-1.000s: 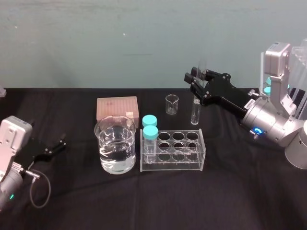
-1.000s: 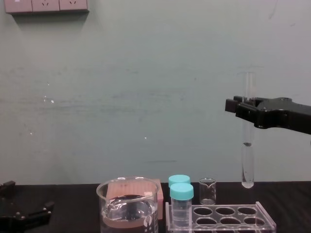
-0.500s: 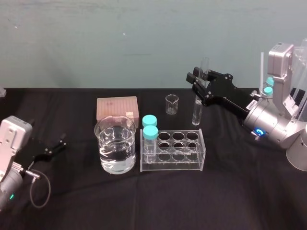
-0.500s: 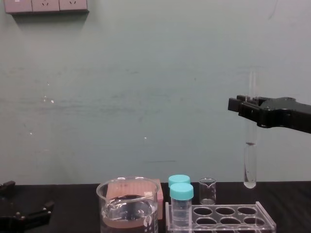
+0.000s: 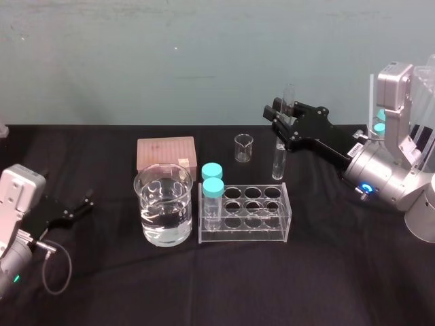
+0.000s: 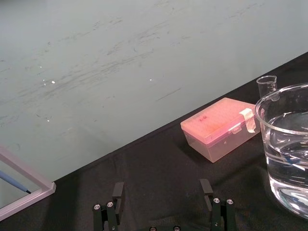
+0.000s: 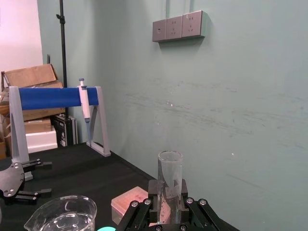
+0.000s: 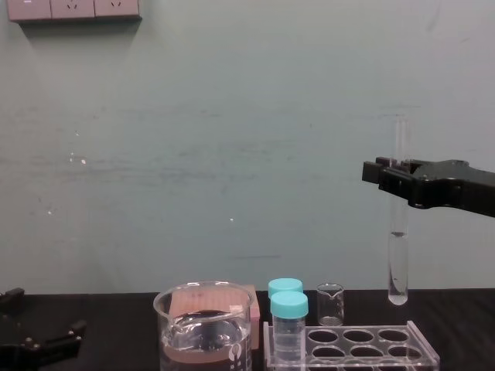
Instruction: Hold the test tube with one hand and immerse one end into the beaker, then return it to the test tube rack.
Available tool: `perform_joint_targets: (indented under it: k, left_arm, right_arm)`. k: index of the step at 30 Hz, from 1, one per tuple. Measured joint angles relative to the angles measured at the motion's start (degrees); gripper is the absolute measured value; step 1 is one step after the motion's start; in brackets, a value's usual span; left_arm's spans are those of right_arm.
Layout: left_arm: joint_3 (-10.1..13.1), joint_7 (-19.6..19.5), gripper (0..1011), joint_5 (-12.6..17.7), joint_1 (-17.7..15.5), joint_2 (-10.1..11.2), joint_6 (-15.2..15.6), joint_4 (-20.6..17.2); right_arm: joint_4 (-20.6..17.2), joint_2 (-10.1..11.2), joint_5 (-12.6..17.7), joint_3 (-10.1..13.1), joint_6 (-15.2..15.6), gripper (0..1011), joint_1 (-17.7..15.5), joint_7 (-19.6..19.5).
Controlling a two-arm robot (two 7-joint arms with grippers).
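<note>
- The test tube (image 5: 278,159) stands upright, its long axis vertical, with the open mouth up and the rounded bottom down.
- It hangs in the air over the far right end of the rack (image 5: 245,235). In the chest view its bottom (image 8: 398,294) is apart from the rack's top plate (image 8: 427,349), and I cannot tell which hole it is above.
- A thin line across the lower part of the tube looks like a small amount of clear liquid.
- The count is one test tube, one large beaker (image 5: 163,214) part full of clear liquid, one tiny beaker (image 5: 243,147), two teal-capped vials, one pink box (image 5: 166,153) and one rack.
- The large beaker stands just left of the rack. The pink box is behind the beaker, and the tiny beaker is behind the rack.
- The front vial (image 5: 213,197) stands in the rack's left end. The second vial (image 5: 212,170) is just behind it, and I cannot tell whether it sits in a hole.
- The right hand (image 5: 280,115) reaches in from the right of the rack and above it. Its fingers are narrowed onto the upper part of the tube and hold it, with the mouth sticking up above them (image 7: 170,166).
- The left hand (image 5: 78,207) lies low on the black worktop (image 5: 306,285), well left of the rack and beyond the beaker. Its fingers (image 6: 116,192) are spread wide and hold nothing.
</note>
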Motion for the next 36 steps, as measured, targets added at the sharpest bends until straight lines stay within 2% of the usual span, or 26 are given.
perform_joint_targets:
  k: [36]
  left_arm:
    - [0.0,0.0,1000,0.0,0.0,0.0,0.0,0.0]
  right_arm:
    - [0.88,-0.34,0.23,-0.59,-0.2,241,0.58,0.71]
